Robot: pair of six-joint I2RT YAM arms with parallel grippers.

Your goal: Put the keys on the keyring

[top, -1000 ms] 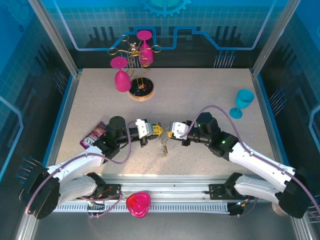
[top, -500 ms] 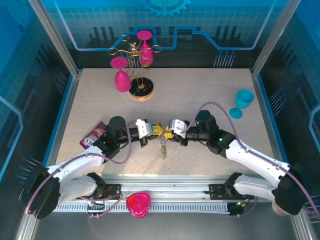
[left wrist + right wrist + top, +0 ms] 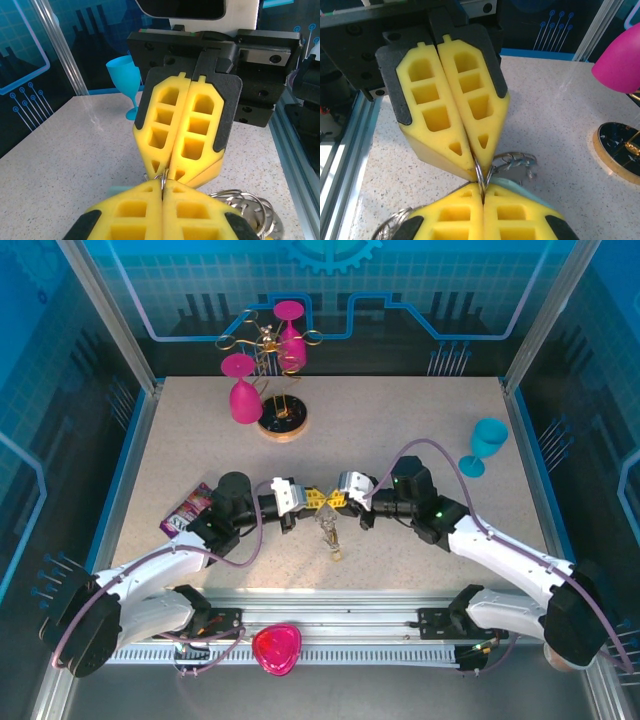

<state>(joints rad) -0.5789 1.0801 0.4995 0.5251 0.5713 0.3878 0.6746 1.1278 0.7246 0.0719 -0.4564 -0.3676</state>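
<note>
My left gripper [image 3: 318, 499] and right gripper [image 3: 336, 502] meet tip to tip above the middle of the table. Both are shut on one thin silver wire loop of the keyring [image 3: 481, 172], pinched where the yellow fingertips touch. The same loop [image 3: 165, 176] shows in the left wrist view, between my left gripper [image 3: 162, 182] and the right gripper [image 3: 172, 172] facing it. A small bunch of silver rings and keys [image 3: 329, 536] dangles below the tips. More silver rings [image 3: 247, 205] show at the lower right. A teal key head [image 3: 527, 186] lies just beside the right fingers.
A gold rack with pink glasses stands on a round black-and-wood base [image 3: 281, 425] at the back. A teal goblet [image 3: 487, 445] stands at the right, a purple packet [image 3: 186, 510] by the left arm, and a pink heart-shaped thing [image 3: 276, 648] on the front rail.
The right gripper moved left until its tips met the left gripper's, and it shut on the wire loop. The dangling bunch swung slightly down and right.
</note>
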